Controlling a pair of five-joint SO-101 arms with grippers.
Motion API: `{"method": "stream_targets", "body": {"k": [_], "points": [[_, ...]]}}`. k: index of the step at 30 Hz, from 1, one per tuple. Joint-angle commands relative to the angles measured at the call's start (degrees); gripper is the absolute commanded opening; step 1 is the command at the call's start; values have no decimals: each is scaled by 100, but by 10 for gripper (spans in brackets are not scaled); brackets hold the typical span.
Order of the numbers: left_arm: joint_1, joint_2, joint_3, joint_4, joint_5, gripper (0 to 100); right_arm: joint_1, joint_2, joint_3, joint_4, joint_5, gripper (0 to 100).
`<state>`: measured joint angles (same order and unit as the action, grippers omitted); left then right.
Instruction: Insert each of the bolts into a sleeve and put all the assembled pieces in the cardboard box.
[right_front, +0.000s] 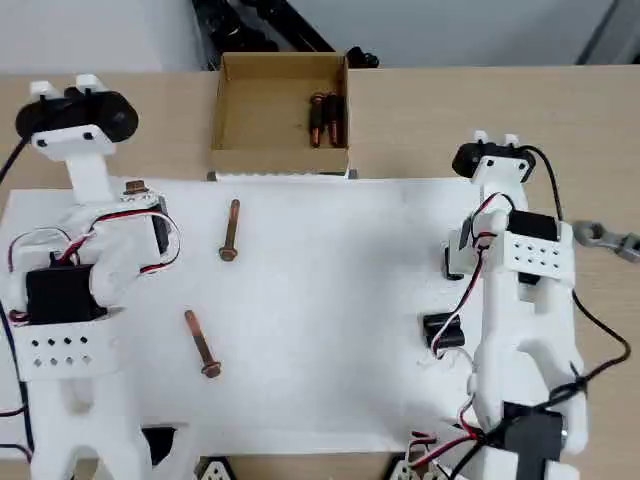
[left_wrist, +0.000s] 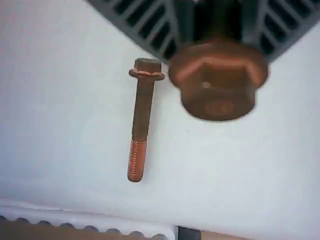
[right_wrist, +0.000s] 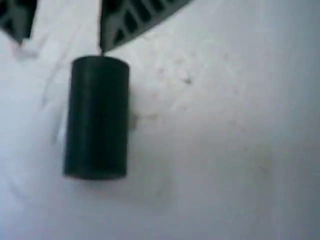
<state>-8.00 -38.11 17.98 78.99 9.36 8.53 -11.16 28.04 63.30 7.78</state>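
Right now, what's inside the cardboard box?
Two copper bolts lie side by side near one wall of the cardboard box, each with a dark band, likely a sleeve. Nothing covers them; the near wall may hide a strip of floor.

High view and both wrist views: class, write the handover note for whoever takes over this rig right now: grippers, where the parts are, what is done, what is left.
Left gripper: shut on the held bolt, above the white mat.
Right gripper: open, by a black sleeve lying on the mat.
Loose on the mat: a far bolt and a near bolt.
Done: two assembled pieces lie in the cardboard box.
Left: sleeve the held bolt and both loose ones, then box all three.
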Motion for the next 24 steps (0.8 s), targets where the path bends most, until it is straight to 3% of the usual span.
{"method": "stream_targets", "body": {"k": [1, 7, 24], "points": [[-9, -220, -31, 26, -35, 6, -136, 40, -53, -119, -53, 106], [18, -211, -31, 26, -53, 6, -462, 40, -44, -101, -44, 194], [-9, -202, -22, 26, -53, 6, -479, 101, 624, -593, -193, 193]]}}
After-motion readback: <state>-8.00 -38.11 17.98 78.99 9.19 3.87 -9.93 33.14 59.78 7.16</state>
